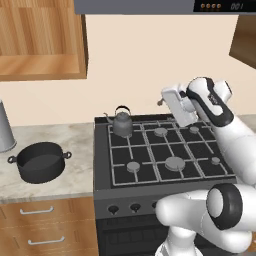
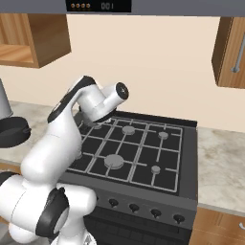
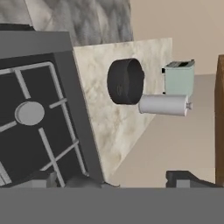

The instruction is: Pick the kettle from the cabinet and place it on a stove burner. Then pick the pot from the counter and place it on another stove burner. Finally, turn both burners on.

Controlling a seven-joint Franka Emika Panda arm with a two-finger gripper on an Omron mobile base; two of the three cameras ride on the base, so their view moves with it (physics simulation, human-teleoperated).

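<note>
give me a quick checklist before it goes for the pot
1. Kettle set on a burner: ok, it stands upright on the stove's rear left grate.
2. Gripper free of the kettle: ok, nothing sits between the finger tips in the hand view; how wide they stand, cannot tell.
3. Pot reachable on the counter: ok, it sits upright left of the stove, with a grey canister just behind it.
4. Another burner free for the pot: ok, the large front cap has nothing on it.
5. Burners on: cannot tell, no flames visible.
</note>
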